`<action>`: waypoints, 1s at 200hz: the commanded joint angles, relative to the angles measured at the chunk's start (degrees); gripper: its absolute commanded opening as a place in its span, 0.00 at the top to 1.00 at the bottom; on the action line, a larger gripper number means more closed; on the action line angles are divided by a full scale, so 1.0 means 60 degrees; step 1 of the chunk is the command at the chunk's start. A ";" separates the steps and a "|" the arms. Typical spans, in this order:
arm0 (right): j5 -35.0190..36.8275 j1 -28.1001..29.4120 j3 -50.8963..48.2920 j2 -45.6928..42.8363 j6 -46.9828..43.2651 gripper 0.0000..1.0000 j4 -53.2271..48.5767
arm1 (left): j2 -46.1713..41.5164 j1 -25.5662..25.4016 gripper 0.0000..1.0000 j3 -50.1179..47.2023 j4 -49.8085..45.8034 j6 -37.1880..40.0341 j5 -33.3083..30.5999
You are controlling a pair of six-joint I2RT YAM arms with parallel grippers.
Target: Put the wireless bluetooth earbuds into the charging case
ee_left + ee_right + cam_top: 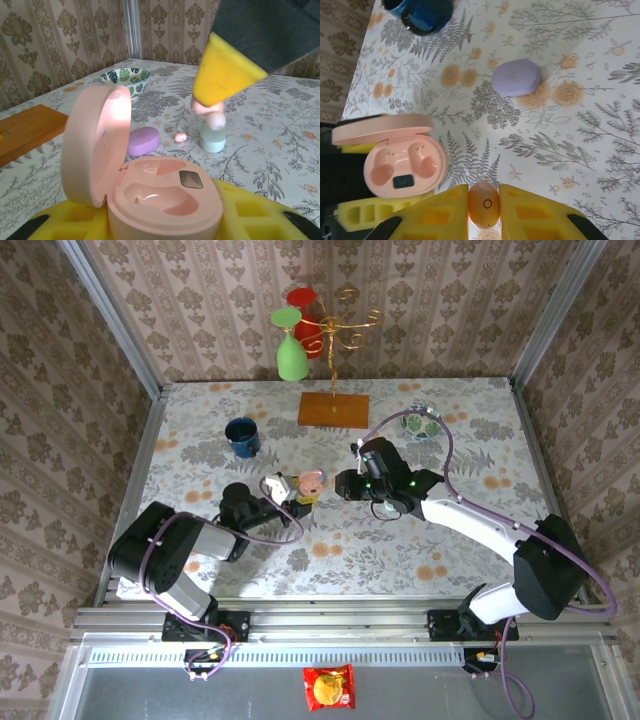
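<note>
Spreading under everything in the overhead view, the floral table (450,540) carries both arms. The right arm (480,525) runs from its base at five o'clock up toward the centre, its wrist pointing to nine o'clock. The left arm (165,555) folds at seven o'clock and stretches toward three o'clock, so the two tips sit nearly nose to nose mid-table. The left gripper (283,490) is clamped on the pink charging case (165,200), whose lid stands swung up at nine o'clock in the left wrist view. The right gripper (483,195) is pinched tight on one earbud (483,206), which hangs off the case's four o'clock side in the right wrist view, apart from it. That view also gives a lilac case (516,77) toward twelve o'clock. The left wrist view adds a mint case (212,139) standing below the right fingers and a loose earbud (179,136) lying on the table between the two closed cases.
</note>
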 commanded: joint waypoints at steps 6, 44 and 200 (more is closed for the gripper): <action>0.0150 0.0354 0.0642 0.0093 -0.0520 0.79 -0.0249 | 0.0188 -0.0122 0.60 0.0288 0.0264 0.0254 0.0224; 0.0077 0.0640 0.1164 0.0387 -0.0750 0.79 -0.0159 | 0.0289 -0.0269 0.60 0.0348 0.0262 0.0281 0.0284; -0.0714 0.1032 0.1664 0.1486 -0.0937 0.79 -0.0178 | 0.0223 -0.0393 0.60 0.0494 0.0251 -0.0105 0.0103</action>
